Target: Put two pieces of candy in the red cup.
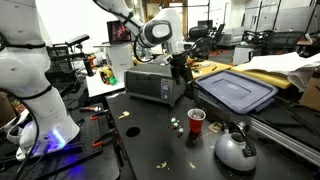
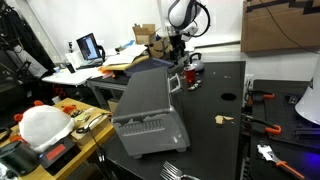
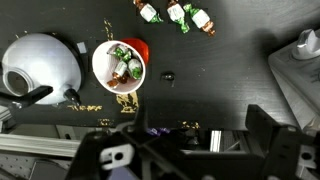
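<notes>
The red cup (image 3: 133,47) stands on the dark table next to the kettle; its white inside holds a few wrapped pieces of candy (image 3: 124,65). Three more pieces of candy (image 3: 178,13) lie in a row on the table beyond the cup. The cup also shows in both exterior views (image 1: 196,120) (image 2: 190,73), with loose candy (image 1: 176,124) beside it. My gripper (image 3: 185,140) hangs well above the table, over the bare area beside the cup. Its fingers are spread apart and hold nothing. It also shows in both exterior views (image 1: 180,72) (image 2: 178,47).
A silver kettle with a black handle (image 3: 40,65) (image 1: 235,150) stands right beside the cup. A toaster oven (image 1: 150,86) (image 2: 148,110) and a blue lid (image 1: 238,92) are nearby. Yellowish scraps (image 3: 125,105) lie scattered on the table.
</notes>
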Action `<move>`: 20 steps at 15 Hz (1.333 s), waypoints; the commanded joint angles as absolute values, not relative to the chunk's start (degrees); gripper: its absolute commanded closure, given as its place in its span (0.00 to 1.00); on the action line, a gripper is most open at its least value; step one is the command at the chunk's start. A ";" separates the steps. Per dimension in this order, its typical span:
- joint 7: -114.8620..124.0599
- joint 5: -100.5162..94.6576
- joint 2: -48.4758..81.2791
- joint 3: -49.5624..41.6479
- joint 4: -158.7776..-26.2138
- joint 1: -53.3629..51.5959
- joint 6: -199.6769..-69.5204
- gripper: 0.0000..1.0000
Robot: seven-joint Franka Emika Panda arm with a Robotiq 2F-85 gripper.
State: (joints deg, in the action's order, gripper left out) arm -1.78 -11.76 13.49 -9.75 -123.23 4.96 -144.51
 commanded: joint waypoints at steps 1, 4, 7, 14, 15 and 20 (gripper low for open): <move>-3.04 -10.10 10.25 -8.93 -125.48 6.08 -140.64 0.00; -3.06 -8.87 10.57 -8.90 -126.37 6.66 -137.61 0.00; -7.25 -5.34 11.04 -7.93 -128.09 7.76 -136.14 0.00; -15.62 -4.70 13.14 -6.23 -134.18 8.12 -138.56 0.00; -16.69 -4.67 13.70 -5.90 -134.60 8.21 -138.81 0.00; -19.29 -9.87 19.02 -5.96 -134.79 8.00 -146.94 0.00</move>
State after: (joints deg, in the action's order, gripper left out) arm -17.13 -7.36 16.59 -6.19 -134.64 7.50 -142.44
